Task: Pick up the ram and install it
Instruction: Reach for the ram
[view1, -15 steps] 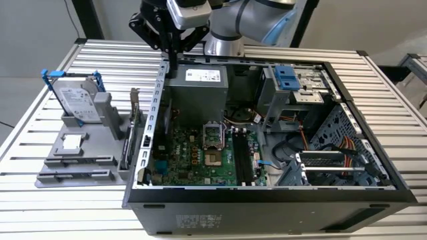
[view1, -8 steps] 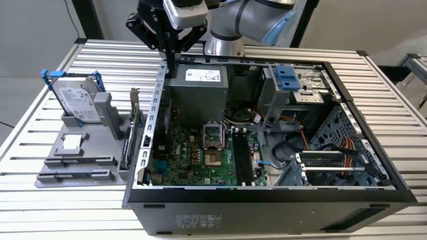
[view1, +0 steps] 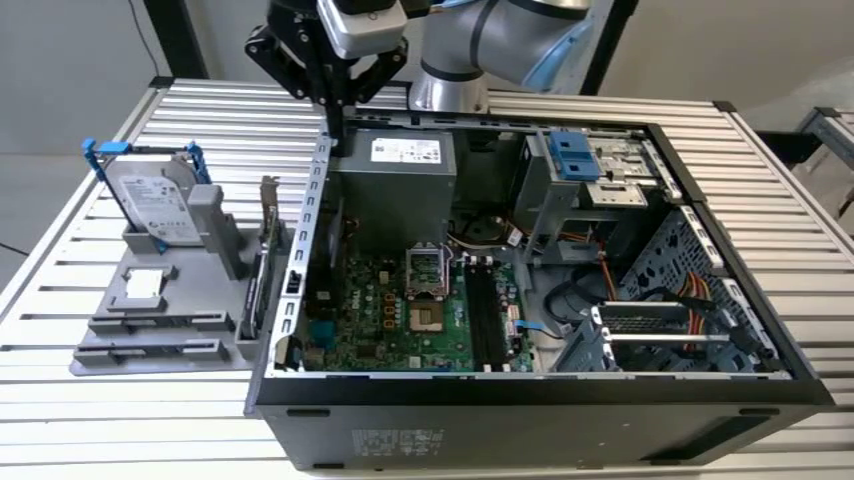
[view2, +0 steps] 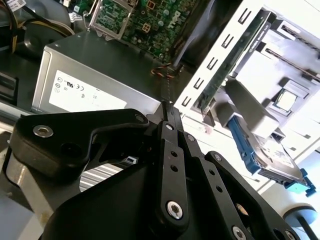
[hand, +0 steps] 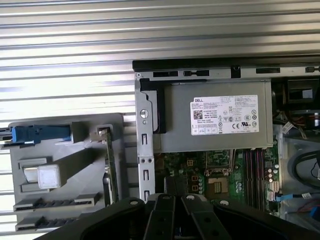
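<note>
Pincer clenched on the ram, held above the open computer case

The pincer (view1: 334, 105) has its fingers pressed together on a thin dark strip seen edge-on. I take this to be the ram (view2: 170, 87), gripped by one end and hanging straight down, probably so that its long edge can meet a slot squarely. It hangs over the case (view1: 534, 385) near the side wall, beside the power supply (view1: 387, 165) and well apart from the memory slots (view1: 487, 320) on the motherboard (view1: 400, 310). The power supply block and the case wall stand closest to the hanging stick, and orange cables (view1: 627, 280) crowd the far side of the slots. Outside the case, on the slatted counter (view1: 80, 420), a grey holder (view1: 147, 330) carries the hard drive (view1: 154, 205) and a card with a metal bracket (view1: 267, 250).
</note>
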